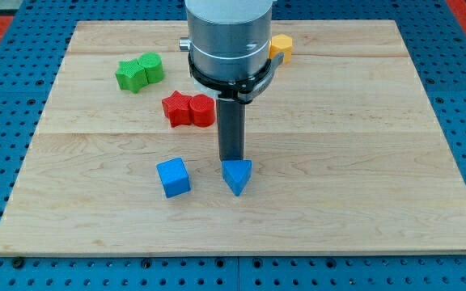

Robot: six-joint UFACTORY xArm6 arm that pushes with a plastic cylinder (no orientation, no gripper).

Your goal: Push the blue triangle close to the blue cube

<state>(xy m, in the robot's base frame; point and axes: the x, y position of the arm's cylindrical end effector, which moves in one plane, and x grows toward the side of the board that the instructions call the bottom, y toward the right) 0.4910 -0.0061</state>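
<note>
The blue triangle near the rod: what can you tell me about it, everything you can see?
The blue triangle is a small solid wedge-shaped block, matte and evenly coloured, pointing toward the view's bottom. It lies flat on the wooden board, to the right of the blue cube with a gap between them. My tip sits at its upper edge, seemingly touching.

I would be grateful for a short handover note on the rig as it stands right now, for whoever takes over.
Tip: my tip sits at the top edge of the blue triangle, apparently touching it.
Job's things: the blue cube lies to the view's left of the triangle, with a small strip of bare board between them.
Elsewhere: red blocks, green blocks and a yellow block, partly hidden by the arm, sit towards the view's top.
Done: triangle is near the cube.
Left: perhaps one short nudge towards the view's left.
</note>
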